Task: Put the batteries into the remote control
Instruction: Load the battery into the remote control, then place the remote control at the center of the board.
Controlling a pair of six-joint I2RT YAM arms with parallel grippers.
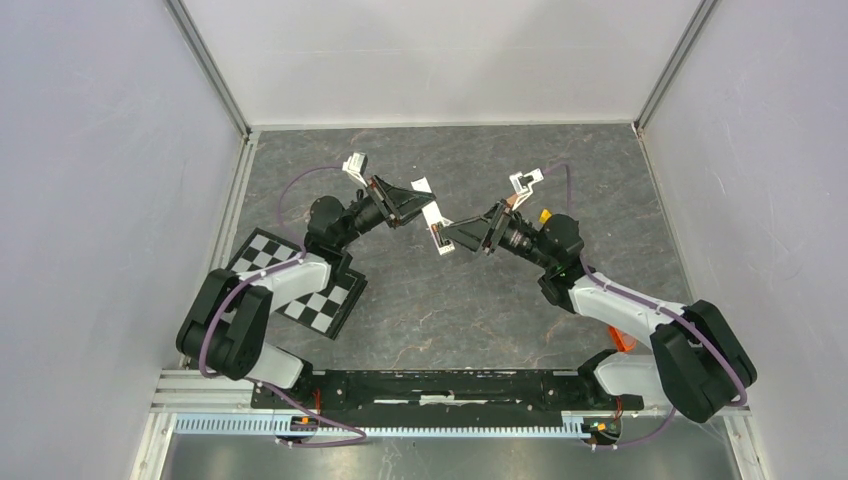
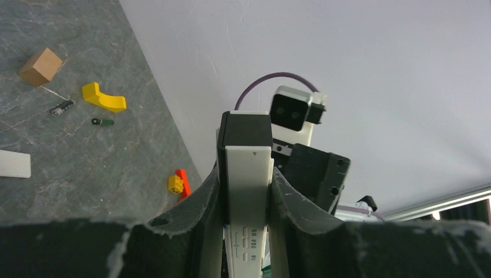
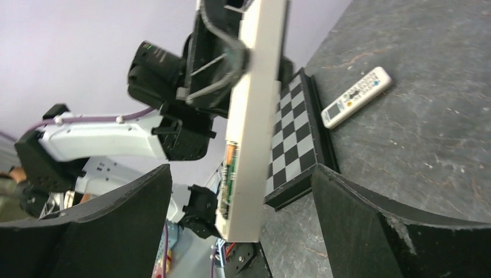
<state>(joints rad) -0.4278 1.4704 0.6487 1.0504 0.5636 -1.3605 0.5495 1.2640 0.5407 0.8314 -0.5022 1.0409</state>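
My left gripper (image 2: 246,169) is shut on the remote control (image 2: 248,191) and holds it in the air, white buttoned face toward its camera. In the top view the left gripper (image 1: 412,206) and the remote (image 1: 434,216) are above mid-table. My right gripper (image 3: 241,174) is open, one finger on each side of the remote's (image 3: 255,104) free end without touching it; it also shows in the top view (image 1: 447,240). Something greenish-orange (image 3: 229,172) sits in the remote's back recess. Two batteries (image 2: 62,108) (image 2: 103,121) lie on the table.
A brown block (image 2: 40,66) and a yellow curved piece (image 2: 103,97) lie near the loose batteries. A white bar end (image 2: 14,164) and a small yellow-red piece (image 2: 178,183) are nearby. Another white remote control lies beside the checkerboard (image 1: 310,285).
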